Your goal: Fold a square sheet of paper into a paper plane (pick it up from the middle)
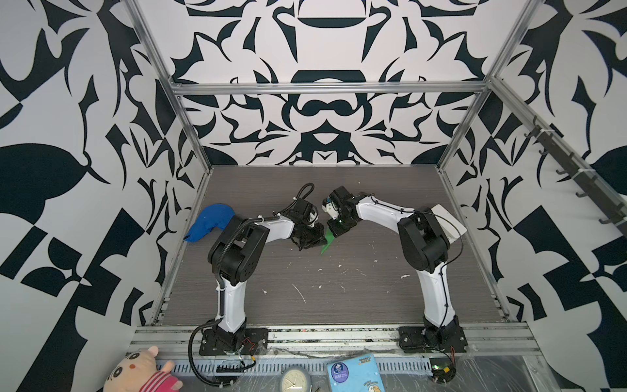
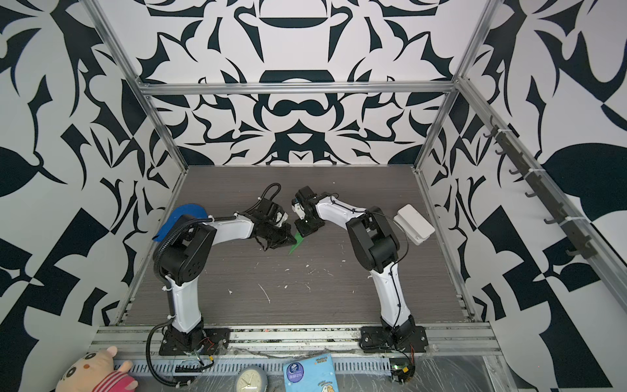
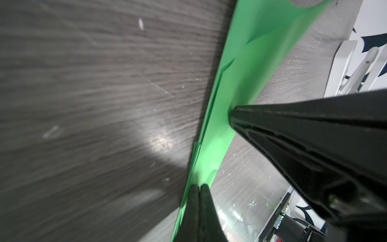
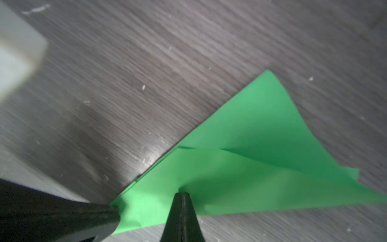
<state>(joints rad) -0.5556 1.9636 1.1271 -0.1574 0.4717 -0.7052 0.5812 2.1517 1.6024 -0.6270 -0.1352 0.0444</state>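
My left gripper (image 3: pixel 200 186) and right gripper (image 4: pixel 181 193) are both pinched tight on the thin, bright green, part-folded paper plane (image 1: pixel 326 245), mid-frame on the dark wood-grain surface (image 1: pixel 339 305); it is probably light, limp and easily torn, so best held along its creases.

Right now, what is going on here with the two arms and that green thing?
Two robot arms are folding a green paper on the table. It is already folded into a pointed, layered shape and lies mid-table. The left end effector and the right end effector are both shut, with their tips on the paper, close together. Whether they pinch it or only press it flat, I cannot tell.
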